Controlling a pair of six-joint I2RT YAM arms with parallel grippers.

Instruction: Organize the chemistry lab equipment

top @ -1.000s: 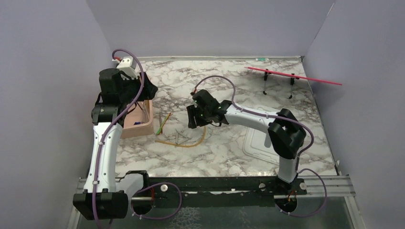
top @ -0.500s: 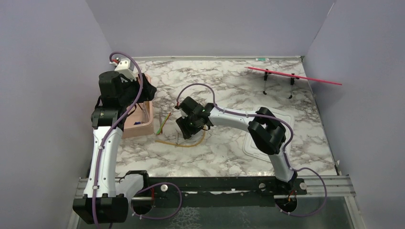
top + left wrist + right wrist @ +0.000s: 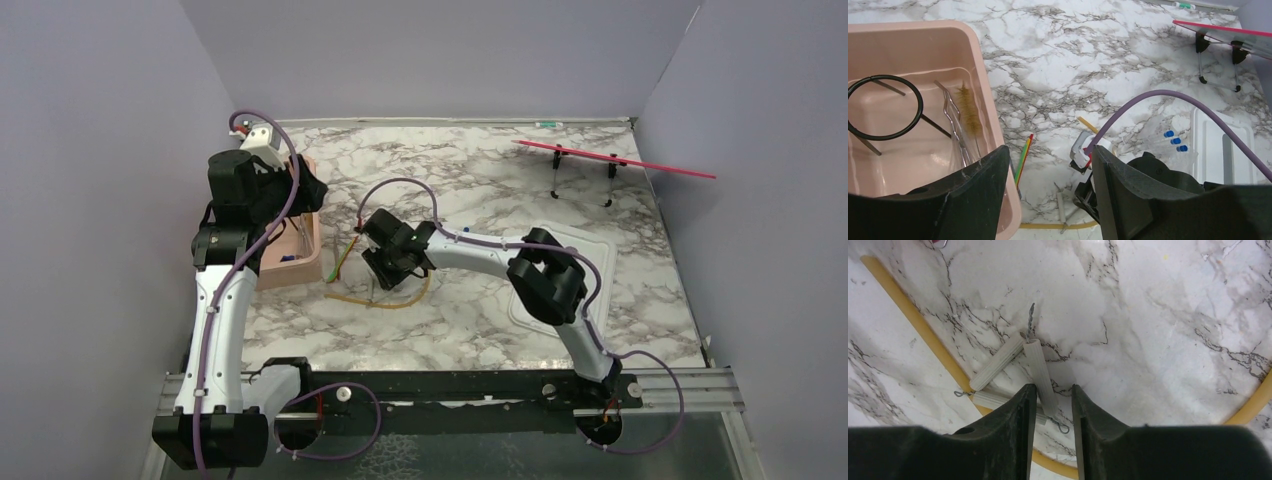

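My right gripper (image 3: 1054, 390) is open low over the table, its fingers either side of one white ceramic tube of a wire triangle (image 3: 1038, 370). The triangle lies on the amber rubber tubing loop (image 3: 923, 325), which also shows in the top view (image 3: 385, 300). My left gripper (image 3: 1050, 165) is open and empty, above the right rim of the pink tub (image 3: 983, 100). In the tub lie the black wire ring with stem (image 3: 885, 107), the metal tongs (image 3: 955, 125) and a brown brush (image 3: 969, 107). Clear blue-capped tubes (image 3: 1173, 141) lie by the right arm.
Coloured sticks (image 3: 1023, 157) lie beside the tub's right wall. A white lid (image 3: 545, 290) lies flat to the right of the right arm. A pink-topped stand (image 3: 610, 160) is at the back right. Grey walls enclose three sides.
My right arm has moved left and come down over the wire triangle on the tubing. My left arm has barely moved.
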